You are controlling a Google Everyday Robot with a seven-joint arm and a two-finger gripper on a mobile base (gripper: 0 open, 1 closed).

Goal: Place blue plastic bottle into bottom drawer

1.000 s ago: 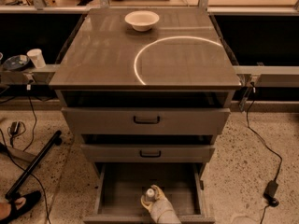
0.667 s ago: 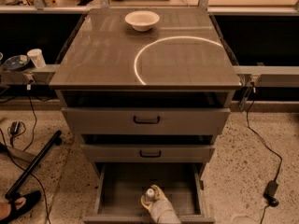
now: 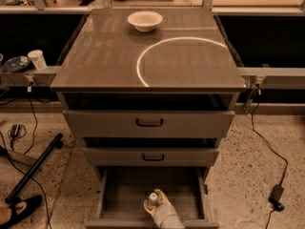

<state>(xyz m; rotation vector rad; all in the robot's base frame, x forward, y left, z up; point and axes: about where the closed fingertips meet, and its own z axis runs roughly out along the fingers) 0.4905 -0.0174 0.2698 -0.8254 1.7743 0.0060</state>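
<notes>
While the gripper (image 3: 155, 204) reaches down into the open bottom drawer (image 3: 124, 191), its fingers are opening around the bottle (image 3: 153, 197), one on each side. The bottle stands roughly upright with its white cap showing on top, near the drawer's front edge and about midway between left and right. I cannot tell whether its base touches the drawer floor.

This looks like the placing step, and the task is nearly done, since the bottle is already inside the right compartment. The next move calls for opening the fingers fully and lifting straight out without clipping the cap or the middle drawer (image 3: 151, 156) overhanging the far part. The bowl (image 3: 145, 20) on the cabinet top (image 3: 190, 63) is well clear of all this.
</notes>
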